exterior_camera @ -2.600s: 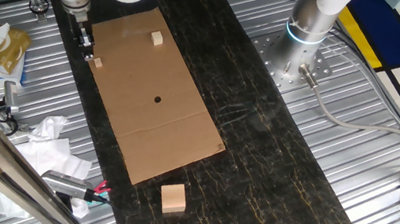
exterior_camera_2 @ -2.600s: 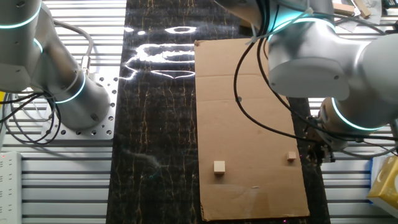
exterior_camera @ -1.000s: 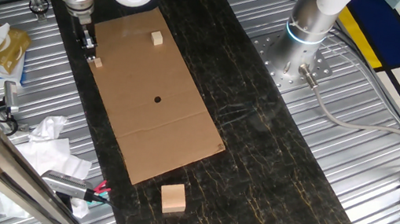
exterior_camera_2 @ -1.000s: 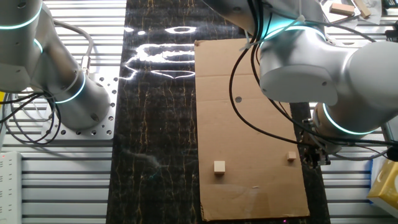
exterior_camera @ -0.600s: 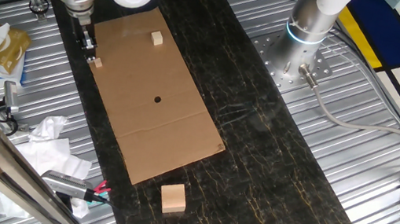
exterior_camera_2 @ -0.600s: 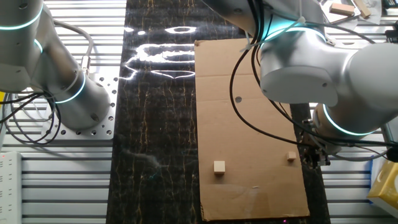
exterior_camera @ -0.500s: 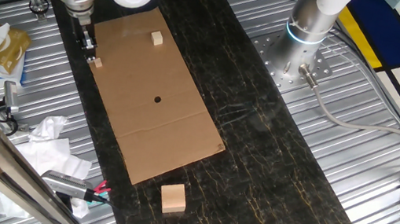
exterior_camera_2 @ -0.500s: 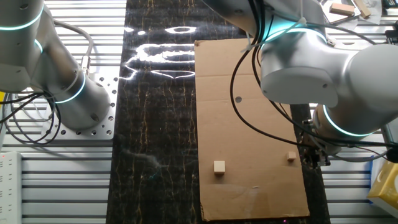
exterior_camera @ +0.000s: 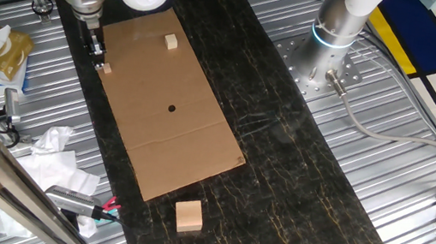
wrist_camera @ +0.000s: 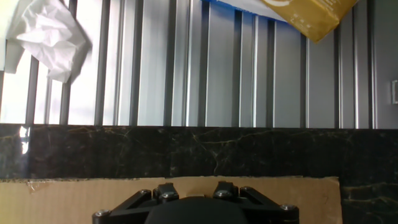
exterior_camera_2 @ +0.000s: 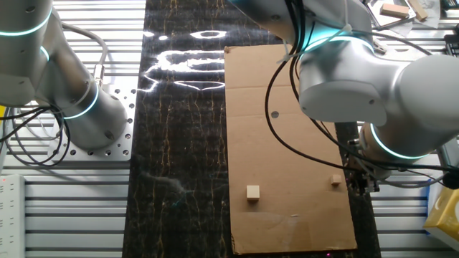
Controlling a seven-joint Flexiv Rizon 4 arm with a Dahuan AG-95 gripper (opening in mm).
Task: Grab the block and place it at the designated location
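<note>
Hand view showing counter and cardboard edge.
End effector [exterior_camera: 99, 59] is hovering at the tiny block [exterior_camera: 106, 68] in the upper left, barely shifting over the last second; its fingers are partly spread. Black dot [exterior_camera: 171, 108] is waiting mid-sheet.

The arm is reaching down from the upper left in one fixed view, wrist pointing straight down, with the gripper [exterior_camera: 96, 54] hanging low just above the surface. Its dark fingers [exterior_camera_2: 361, 180] are sitting close together; they are partly open, the hand view showing the gripper's black base
</note>
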